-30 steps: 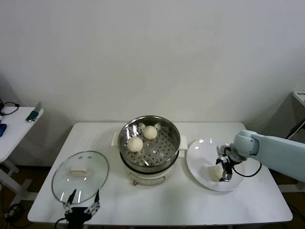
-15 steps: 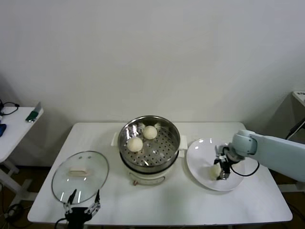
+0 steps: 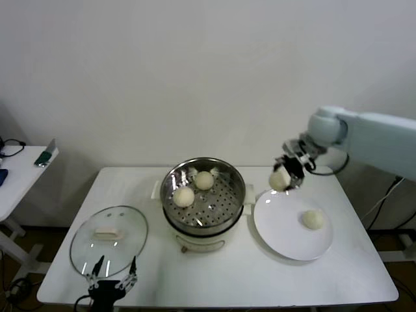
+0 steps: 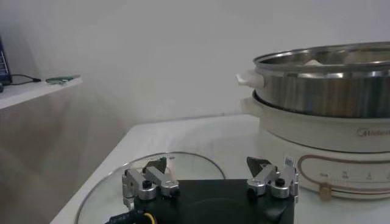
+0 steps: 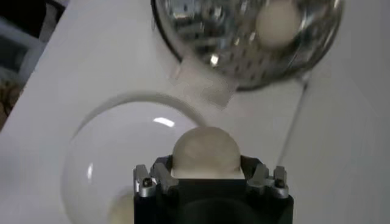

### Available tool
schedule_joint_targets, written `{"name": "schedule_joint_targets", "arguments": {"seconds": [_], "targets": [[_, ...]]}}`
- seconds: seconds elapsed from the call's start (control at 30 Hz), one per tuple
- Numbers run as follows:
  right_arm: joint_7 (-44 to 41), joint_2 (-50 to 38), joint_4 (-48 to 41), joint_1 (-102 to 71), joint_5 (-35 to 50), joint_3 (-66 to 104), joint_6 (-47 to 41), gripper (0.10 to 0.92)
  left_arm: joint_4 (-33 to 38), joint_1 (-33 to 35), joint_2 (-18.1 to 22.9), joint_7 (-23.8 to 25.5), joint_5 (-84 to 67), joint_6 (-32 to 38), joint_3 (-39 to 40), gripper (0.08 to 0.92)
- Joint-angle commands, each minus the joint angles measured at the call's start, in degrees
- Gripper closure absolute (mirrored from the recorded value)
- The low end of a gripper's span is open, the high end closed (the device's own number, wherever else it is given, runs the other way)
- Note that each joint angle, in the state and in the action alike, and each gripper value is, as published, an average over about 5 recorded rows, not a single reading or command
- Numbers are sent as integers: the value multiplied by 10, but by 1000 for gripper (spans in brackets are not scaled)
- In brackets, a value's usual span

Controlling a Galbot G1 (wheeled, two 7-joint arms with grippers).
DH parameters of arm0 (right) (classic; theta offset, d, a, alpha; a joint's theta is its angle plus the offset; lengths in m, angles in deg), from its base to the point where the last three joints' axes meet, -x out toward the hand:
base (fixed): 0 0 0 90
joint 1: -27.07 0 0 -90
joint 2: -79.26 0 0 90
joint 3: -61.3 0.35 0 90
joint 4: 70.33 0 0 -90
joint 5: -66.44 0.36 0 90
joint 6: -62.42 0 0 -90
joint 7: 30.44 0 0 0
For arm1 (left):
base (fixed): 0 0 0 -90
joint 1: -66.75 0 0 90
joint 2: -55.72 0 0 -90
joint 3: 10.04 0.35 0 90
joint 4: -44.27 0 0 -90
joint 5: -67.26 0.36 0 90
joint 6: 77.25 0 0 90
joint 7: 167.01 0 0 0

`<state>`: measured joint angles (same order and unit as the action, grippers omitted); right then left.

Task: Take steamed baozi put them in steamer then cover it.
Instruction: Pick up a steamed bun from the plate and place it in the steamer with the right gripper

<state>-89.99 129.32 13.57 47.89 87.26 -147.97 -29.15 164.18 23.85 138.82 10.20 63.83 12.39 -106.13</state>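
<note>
Since a second ago, when it reached onto the plate (image 3: 286, 244), the right end effector (image 3: 284, 175) has lifted, clamped on a baozi (image 3: 279, 179), at the steamer's (image 3: 203, 195) three o'clock; one baozi remains plated. Left end effector (image 3: 112, 279) waits fully open by the cover (image 3: 109, 238).

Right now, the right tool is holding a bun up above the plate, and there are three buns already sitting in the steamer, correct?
Not quite: the steamer holds two buns, not three, as the head view shows. The rest stands: the right tool holds a bun above the plate, where one more bun lies.
</note>
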Motion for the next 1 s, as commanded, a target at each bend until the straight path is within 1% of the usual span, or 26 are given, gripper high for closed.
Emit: {"name": "schedule_joint_targets", "arguments": {"seconds": [0.03,0.17,0.37,0.73,1.0], "targets": [[-2,174,137,89,-69,34,127,304,1,1,1,0,0,0,-1,177],[22,225,140,23,-129,32,132,304,4,4,1,-1,-1,1,-4,177],[52,267,94,-63,-184,21,131,304,7,5,3,-1,-2,1,-10,177],[68,271,26,-151,-267,5,129,304,3,4,8,-4,-2,3,-12,177],[70,264,9,-157,-274,7,130,304,3,4,9,-4,-2,3,-11,177]]}}
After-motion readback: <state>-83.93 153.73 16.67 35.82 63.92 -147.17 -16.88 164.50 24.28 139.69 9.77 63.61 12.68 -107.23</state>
